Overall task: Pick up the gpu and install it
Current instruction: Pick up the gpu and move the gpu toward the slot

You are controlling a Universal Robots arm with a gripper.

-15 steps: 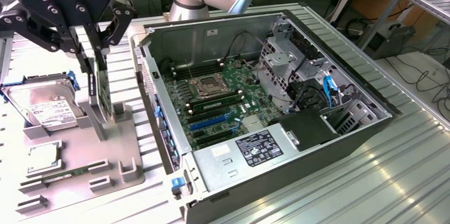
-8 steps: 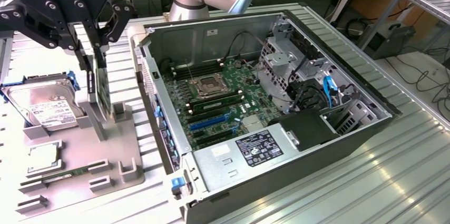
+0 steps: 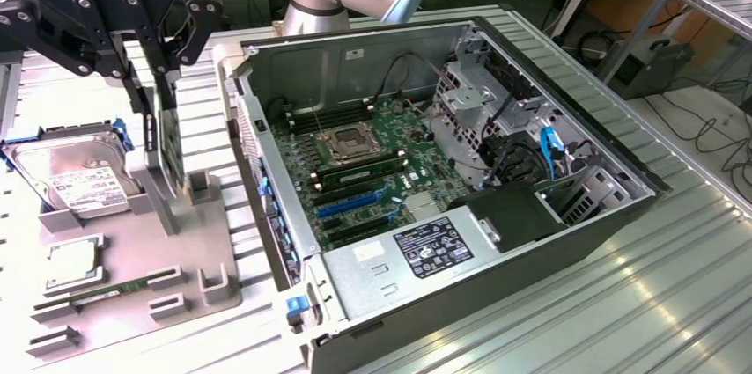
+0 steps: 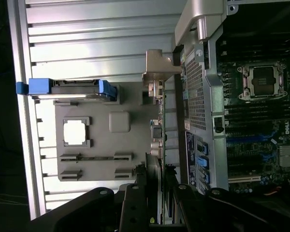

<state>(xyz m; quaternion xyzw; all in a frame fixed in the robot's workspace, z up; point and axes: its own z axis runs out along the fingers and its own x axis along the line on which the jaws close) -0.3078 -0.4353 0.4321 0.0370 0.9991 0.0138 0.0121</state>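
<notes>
The gpu [image 3: 168,158] is a thin dark card held on edge in the air above the grey holder plate [image 3: 206,260], at the exterior view's left. My gripper [image 3: 151,108] reaches down from above, one finger on each face of the card's upper edge, shut on it. In the wrist view the gpu [image 4: 158,140] runs edge-on between my fingers [image 4: 135,205], its silvery bracket [image 4: 157,72] at the far end. The open computer case [image 3: 470,242] lies beside the plate with its motherboard [image 3: 364,172] and blue expansion slots [image 3: 347,207] exposed.
On the holder plate sit a silver hard drive [image 3: 70,176] with blue rails, a processor chip [image 3: 73,264] and a green memory stick [image 3: 112,290]. The case wall [image 3: 253,154] rises close beside the card. A drive cage [image 3: 482,110] and cables fill the case's far side.
</notes>
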